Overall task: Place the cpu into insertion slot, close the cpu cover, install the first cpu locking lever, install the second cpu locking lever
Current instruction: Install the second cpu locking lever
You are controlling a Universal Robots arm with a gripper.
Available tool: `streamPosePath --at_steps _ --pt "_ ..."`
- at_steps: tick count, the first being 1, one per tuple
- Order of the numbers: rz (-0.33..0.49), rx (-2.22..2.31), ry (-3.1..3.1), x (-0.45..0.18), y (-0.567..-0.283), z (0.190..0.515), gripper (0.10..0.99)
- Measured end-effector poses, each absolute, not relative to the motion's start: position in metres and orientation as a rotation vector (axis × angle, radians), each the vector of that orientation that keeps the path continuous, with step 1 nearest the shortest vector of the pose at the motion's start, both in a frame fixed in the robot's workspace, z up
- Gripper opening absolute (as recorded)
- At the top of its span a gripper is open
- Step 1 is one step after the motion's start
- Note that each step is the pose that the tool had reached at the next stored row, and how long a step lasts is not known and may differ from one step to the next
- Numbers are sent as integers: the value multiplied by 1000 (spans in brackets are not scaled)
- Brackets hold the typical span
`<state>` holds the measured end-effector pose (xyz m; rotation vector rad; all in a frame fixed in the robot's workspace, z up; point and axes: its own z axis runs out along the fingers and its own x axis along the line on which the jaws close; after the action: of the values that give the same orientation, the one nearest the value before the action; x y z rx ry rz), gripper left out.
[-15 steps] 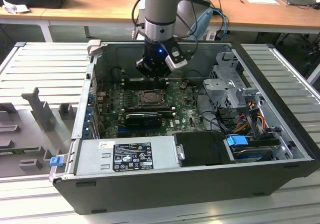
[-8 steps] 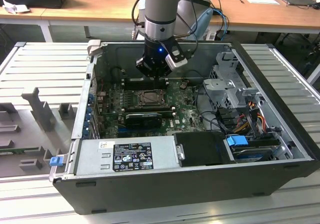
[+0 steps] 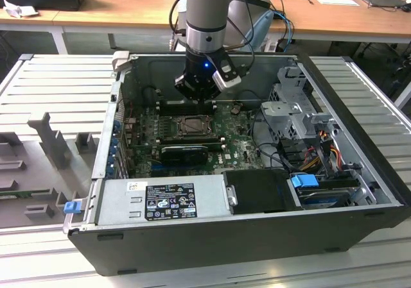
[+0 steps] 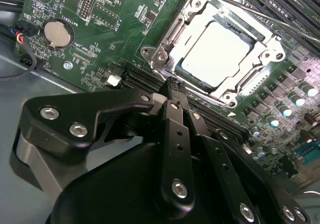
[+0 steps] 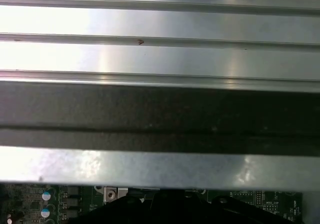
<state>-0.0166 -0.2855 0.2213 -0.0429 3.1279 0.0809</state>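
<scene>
The cpu, a pale silver square, lies in the insertion slot on the green motherboard. The cpu cover, a metal frame with a square window, lies down around the chip. A thin metal lever rod runs along one side of the socket and another along the opposite side. Whether they are latched I cannot tell. My gripper has its two black fingers pressed together with nothing between them, the tips just beside the socket's edge. In the exterior view the gripper hangs inside the open case, just behind the socket.
A long black card with a ribbed top lies in front of the socket, and beyond it the power supply. A drive cage with cables stands at the exterior view's right. A coin battery sits on the board. The case wall is close.
</scene>
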Motion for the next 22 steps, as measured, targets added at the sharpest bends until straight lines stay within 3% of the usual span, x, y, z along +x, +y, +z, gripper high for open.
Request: streamPosePath --at_steps 22 --pt "81 -43 3128 -16 -291 234 106"
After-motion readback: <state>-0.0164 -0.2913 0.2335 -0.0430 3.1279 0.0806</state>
